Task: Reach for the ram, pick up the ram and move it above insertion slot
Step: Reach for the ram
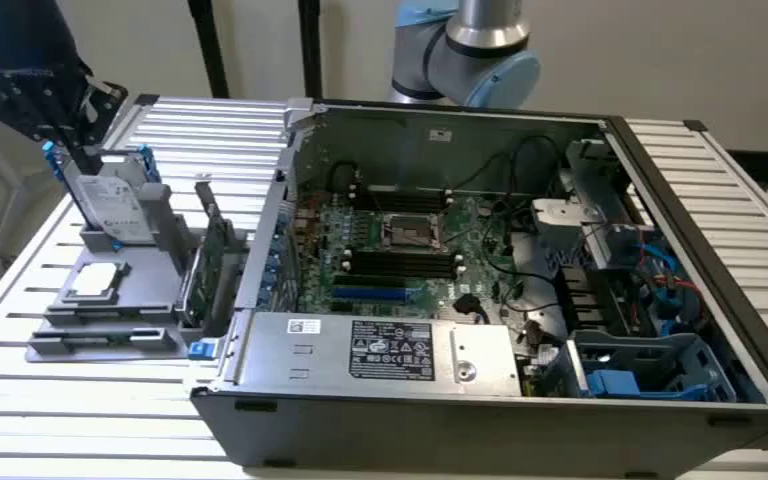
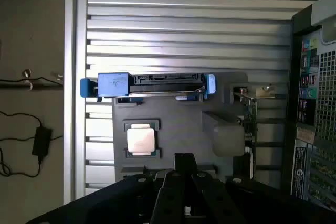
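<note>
You're hovering the black pincer, clenched and empty, near the square silver processor chip, the long thin ram stick sitting edge-up just beside that chip, probably light, stiff and fragile, best pinched mid-length by its flat faces.

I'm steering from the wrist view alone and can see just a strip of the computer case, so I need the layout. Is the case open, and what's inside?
Observer: Yes, the computer case lies open, showing the motherboard with a CPU socket in its middle.
Operator: Where is the gripper relative to that case?
Observer: The gripper hangs outside the case, on the exterior view's left, just above the hard drive that stands upright in the grey fixture.
Operator: Any memory slots showing?
Observer: Yes, long dark memory slots run beside the socket, on the side toward the power supply.
</note>
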You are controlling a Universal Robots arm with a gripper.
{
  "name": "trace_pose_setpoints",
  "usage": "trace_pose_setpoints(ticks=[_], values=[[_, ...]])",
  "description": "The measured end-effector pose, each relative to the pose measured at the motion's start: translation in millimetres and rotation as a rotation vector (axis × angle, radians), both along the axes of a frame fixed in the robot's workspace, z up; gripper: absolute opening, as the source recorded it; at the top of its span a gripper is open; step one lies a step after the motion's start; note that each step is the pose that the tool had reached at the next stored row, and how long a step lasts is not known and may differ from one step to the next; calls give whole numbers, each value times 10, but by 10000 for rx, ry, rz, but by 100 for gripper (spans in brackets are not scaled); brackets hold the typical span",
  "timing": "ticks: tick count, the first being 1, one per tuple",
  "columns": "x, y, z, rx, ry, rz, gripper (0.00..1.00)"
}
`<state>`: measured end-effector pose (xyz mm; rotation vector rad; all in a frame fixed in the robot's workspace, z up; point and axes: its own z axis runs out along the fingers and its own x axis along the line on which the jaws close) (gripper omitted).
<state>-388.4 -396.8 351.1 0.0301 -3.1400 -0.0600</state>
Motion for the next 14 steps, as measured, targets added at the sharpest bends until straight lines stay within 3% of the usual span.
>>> trace_pose_setpoints(ticks=[14], values=[[0,0,0,-1,1,0,11]])
